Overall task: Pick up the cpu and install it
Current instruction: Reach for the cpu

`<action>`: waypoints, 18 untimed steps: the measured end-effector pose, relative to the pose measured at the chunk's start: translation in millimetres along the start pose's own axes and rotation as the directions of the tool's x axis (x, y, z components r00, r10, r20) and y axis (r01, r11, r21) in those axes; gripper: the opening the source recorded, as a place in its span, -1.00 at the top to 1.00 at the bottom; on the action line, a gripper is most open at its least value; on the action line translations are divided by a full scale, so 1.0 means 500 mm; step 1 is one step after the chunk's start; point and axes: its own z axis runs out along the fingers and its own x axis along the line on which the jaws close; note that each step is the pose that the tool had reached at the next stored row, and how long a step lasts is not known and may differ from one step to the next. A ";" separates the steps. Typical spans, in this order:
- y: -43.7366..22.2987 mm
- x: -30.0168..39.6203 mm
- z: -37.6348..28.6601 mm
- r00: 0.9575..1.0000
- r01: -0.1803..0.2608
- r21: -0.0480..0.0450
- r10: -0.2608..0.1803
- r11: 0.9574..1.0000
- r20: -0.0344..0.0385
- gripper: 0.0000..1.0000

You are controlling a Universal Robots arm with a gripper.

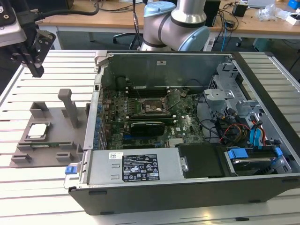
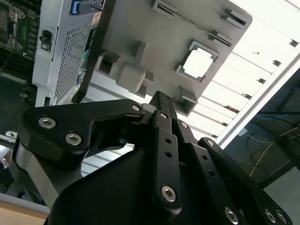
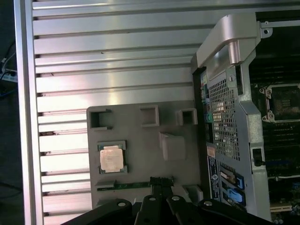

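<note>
The cpu lies flat in a square recess of the grey fixture plate on the slatted counter. The plate sits just beside the open computer case, on the exterior view's left. The tool hangs above the counter, well apart from the cpu, with its fingers together and holding nothing. The motherboard socket lies inside the case.

Surface of cpu seemingly lost in glare
</note>
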 end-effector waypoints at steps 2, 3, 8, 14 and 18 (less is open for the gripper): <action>0.000 0.004 0.000 1.000 0.000 0.000 0.000 1.000 0.000 0.79; -0.001 0.007 0.000 1.000 0.000 0.000 0.000 1.000 0.000 0.79; -0.001 0.018 0.000 1.000 0.000 0.000 0.000 1.000 0.000 0.79; -0.002 0.030 -0.001 1.000 0.000 0.000 0.000 1.000 0.000 0.79; -0.003 0.038 -0.001 1.000 0.000 0.000 0.000 1.000 0.000 0.79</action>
